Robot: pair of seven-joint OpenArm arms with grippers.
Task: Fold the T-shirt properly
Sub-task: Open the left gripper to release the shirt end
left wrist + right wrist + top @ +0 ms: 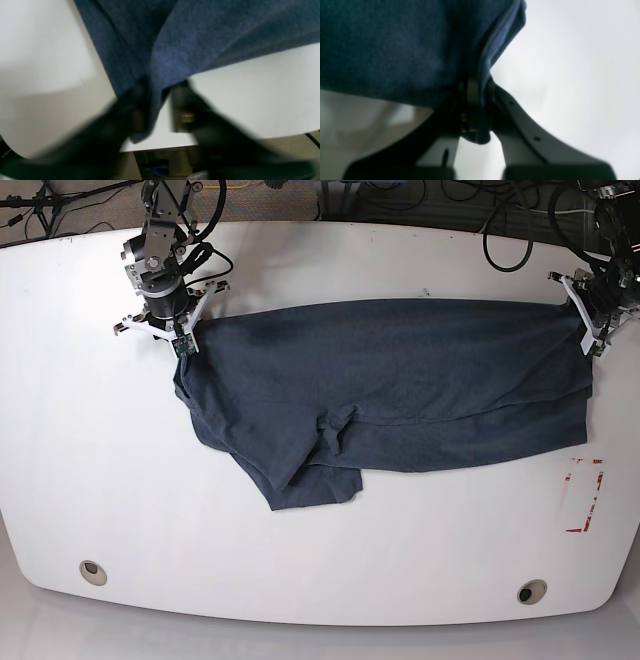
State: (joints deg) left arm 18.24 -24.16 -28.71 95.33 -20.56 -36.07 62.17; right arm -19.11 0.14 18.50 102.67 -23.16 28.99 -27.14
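The T-shirt (pixel 400 380) lies stretched wide across the far half of the white bench (pixel 300 560), its top edge pulled into a nearly straight line between my two arms. The lower part sags toward me in a loose flap, left of centre. Plenty of bare bench on the near side and at the left end. A red-outlined mark (pixel 583 495) sits near the right edge, just below the cloth's right corner. No containers on the bench.

My right end effector (pixel 477 100), at the far left of the base view, is clamped on a bunched edge of the T-shirt, fabric pinched tight between the fingers and a little tail poking out below. My left end effector (pixel 160 107), at the far right, has its fingers (pixel 183 110) parted with a fold of cloth hanging through the gap, lying against the one finger and off the other; the picture is blurred.
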